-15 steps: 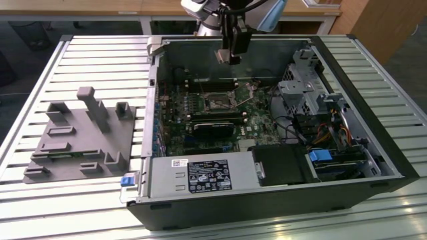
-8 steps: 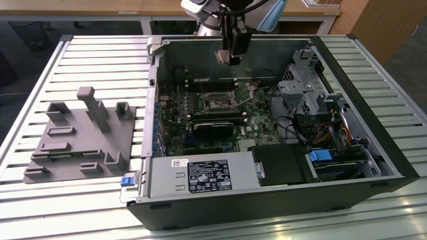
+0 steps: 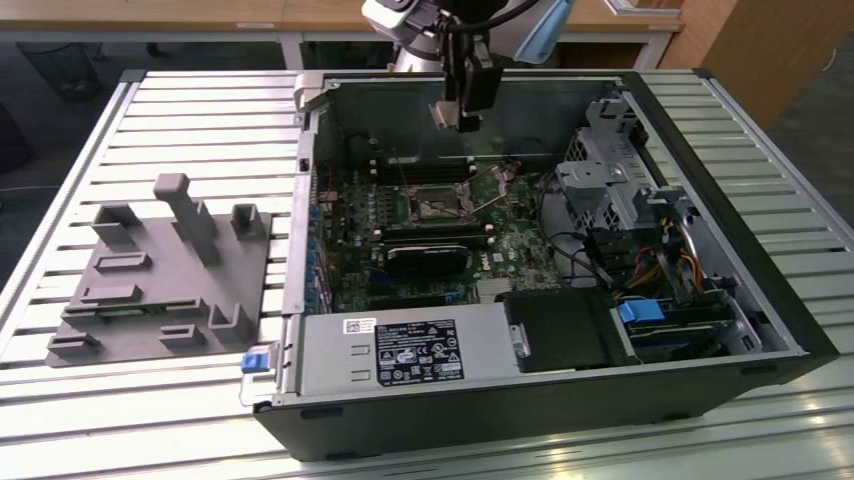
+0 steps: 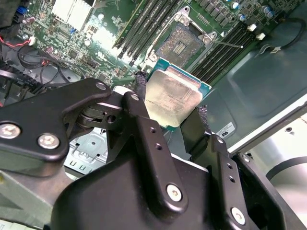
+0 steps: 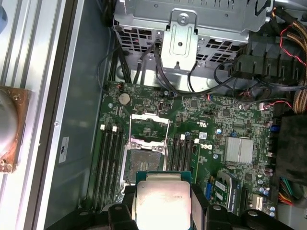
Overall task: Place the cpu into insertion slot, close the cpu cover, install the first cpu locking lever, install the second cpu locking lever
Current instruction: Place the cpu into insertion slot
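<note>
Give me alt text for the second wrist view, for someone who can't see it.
The black hand grips the cpu, a square silvery chip, by two opposite edges, above a green circuit board. Beyond the chip lies the empty insertion slot, flanked by long black memory slots.

A lab or workshop: an opened PC case [image 3: 534, 425] is lying on a slatted metal worktop [image 3: 187, 120], a grey jig [image 3: 160, 275] sitting beside the case, wooden desks [image 3: 174, 12] standing behind it.
</note>
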Controlling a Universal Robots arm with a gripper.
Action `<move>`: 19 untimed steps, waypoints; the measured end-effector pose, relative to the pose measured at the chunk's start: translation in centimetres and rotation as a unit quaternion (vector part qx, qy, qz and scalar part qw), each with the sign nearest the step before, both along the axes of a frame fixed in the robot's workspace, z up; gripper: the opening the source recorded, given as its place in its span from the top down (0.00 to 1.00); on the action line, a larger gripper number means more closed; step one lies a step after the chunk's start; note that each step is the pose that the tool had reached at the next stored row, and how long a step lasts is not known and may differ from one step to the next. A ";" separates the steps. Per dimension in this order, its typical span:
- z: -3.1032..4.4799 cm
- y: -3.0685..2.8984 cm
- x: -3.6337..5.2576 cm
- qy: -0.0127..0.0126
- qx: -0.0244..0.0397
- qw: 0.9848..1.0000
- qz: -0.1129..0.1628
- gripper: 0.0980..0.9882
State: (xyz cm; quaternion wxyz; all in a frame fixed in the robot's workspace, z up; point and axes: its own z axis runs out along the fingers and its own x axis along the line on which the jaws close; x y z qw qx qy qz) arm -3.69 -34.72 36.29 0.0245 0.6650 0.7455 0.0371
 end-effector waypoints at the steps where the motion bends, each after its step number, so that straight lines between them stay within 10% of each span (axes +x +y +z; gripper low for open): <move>1: -0.02 0.00 0.00 0.000 0.000 1.000 0.000 0.51; 19: -0.41 0.00 0.00 0.000 0.000 1.000 -0.004 0.51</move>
